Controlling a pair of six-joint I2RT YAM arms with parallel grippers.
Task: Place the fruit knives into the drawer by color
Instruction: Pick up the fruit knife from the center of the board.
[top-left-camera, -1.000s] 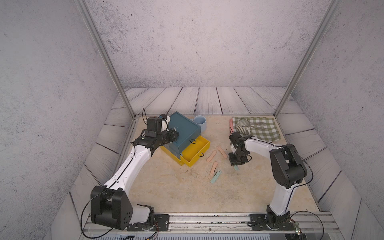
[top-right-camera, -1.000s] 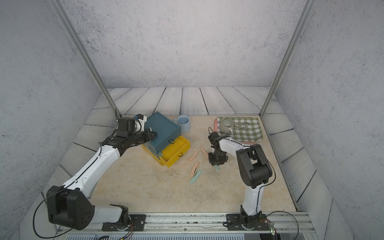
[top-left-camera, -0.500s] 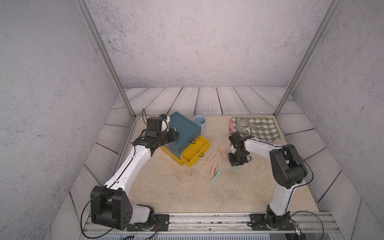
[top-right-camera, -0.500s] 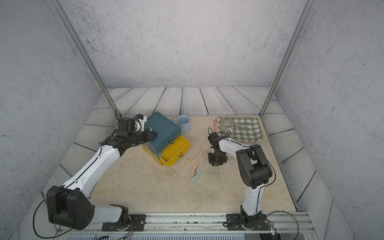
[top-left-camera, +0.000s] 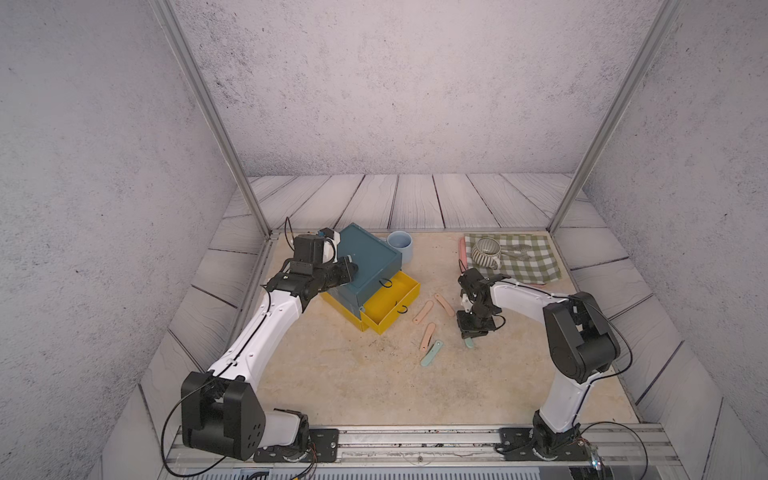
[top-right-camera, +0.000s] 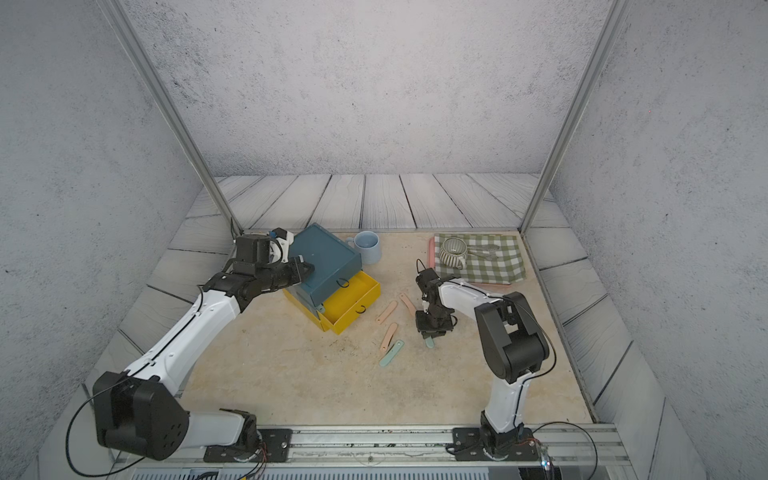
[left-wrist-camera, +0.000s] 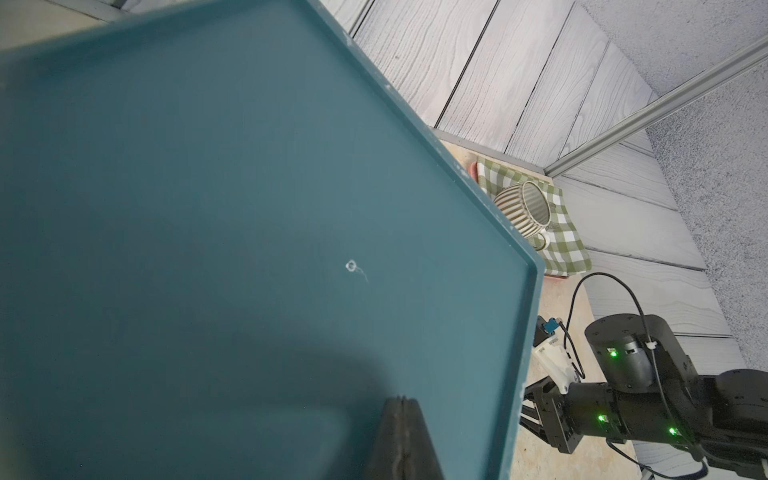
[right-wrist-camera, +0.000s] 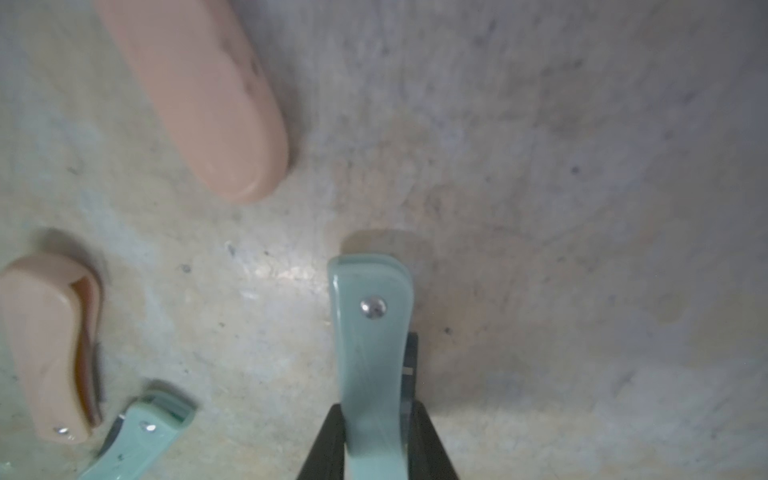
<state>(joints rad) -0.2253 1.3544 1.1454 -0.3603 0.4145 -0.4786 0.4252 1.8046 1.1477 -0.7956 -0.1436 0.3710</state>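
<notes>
The drawer (top-left-camera: 368, 262) is a small chest with a dark teal top; its lower yellow tier (top-left-camera: 390, 305) is pulled out. My left gripper (top-left-camera: 348, 268) is shut and rests on the teal top (left-wrist-camera: 249, 208). Three peach-pink fruit knives (top-left-camera: 423, 311) (top-left-camera: 444, 304) (top-left-camera: 427, 336) and a mint-teal one (top-left-camera: 431, 353) lie on the table right of the drawer. My right gripper (top-left-camera: 471, 332) points down, shut on another mint-teal knife (right-wrist-camera: 372, 332), whose free end is close to the table. In both top views that knife (top-right-camera: 429, 342) pokes out under the fingers.
A pale blue cup (top-left-camera: 401, 245) stands behind the drawer. A green checked cloth (top-left-camera: 523, 266) at the back right carries a striped mug (top-left-camera: 485, 252) and a metal utensil (top-left-camera: 515, 249). Metal posts and wall panels ring the table.
My right gripper has narrowed onto the mint-teal knife that lay under it. The left arm and the drawer have not moved.
</notes>
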